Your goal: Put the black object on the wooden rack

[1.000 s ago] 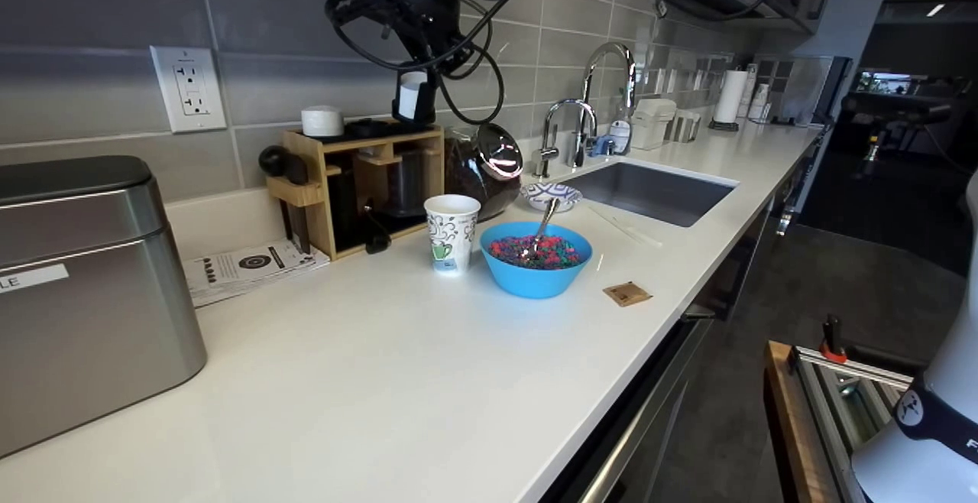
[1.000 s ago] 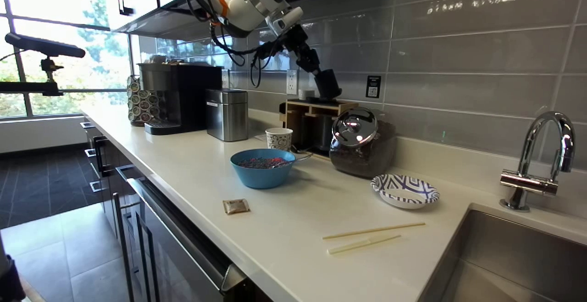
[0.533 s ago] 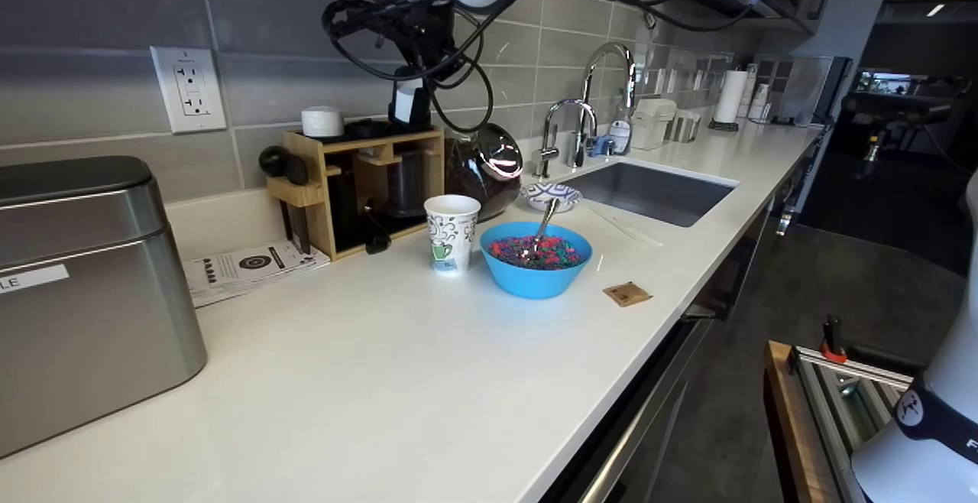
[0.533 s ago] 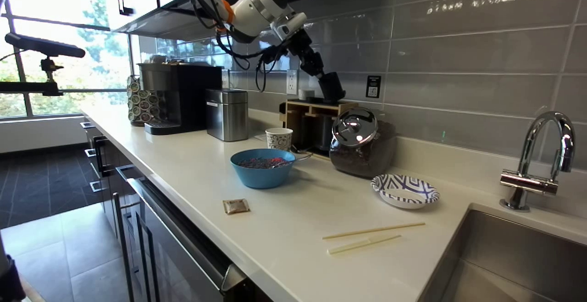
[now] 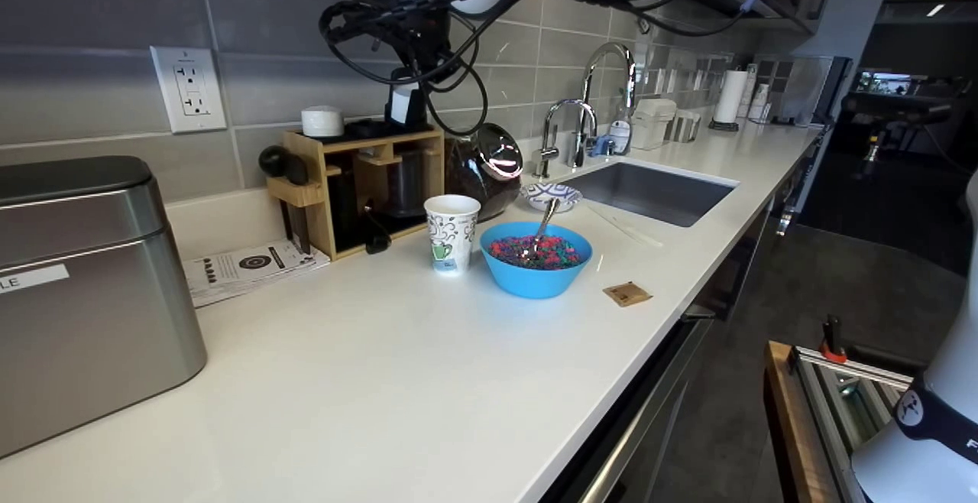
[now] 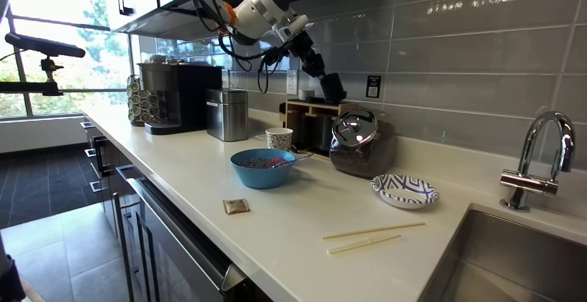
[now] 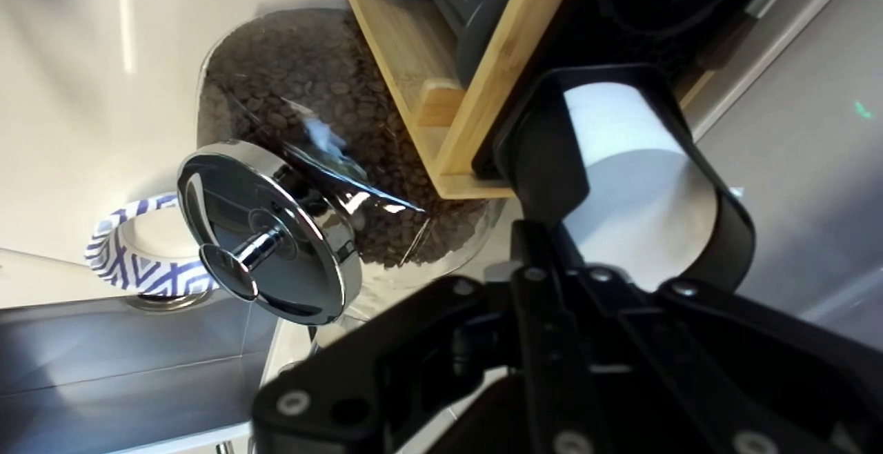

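Note:
The black object (image 6: 333, 87) is a small dark cup-like container with a white patch, tilted, at the right end of the wooden rack's top. It also shows in an exterior view (image 5: 405, 105) and in the wrist view (image 7: 548, 154). The light-brown wooden rack (image 5: 311, 155) stands against the backsplash; it also shows in the other views (image 6: 300, 104) (image 7: 507, 67). My gripper (image 7: 548, 233) is shut on the black object's wall, above the rack in an exterior view (image 6: 322, 74). Whether the object's bottom touches the rack top cannot be told.
A white round item (image 5: 322, 121) and a dark round item (image 5: 367, 128) sit on the rack top. A coffee-bean jar (image 6: 362, 141) stands right beside the rack. A patterned paper cup (image 5: 451, 234) and a blue bowl (image 5: 535, 277) stand in front. The tiled wall is close behind.
My gripper and the black object have moved slightly down, by a small amount towards the rack top. It stays gripped and tilted. The other things have not moved.

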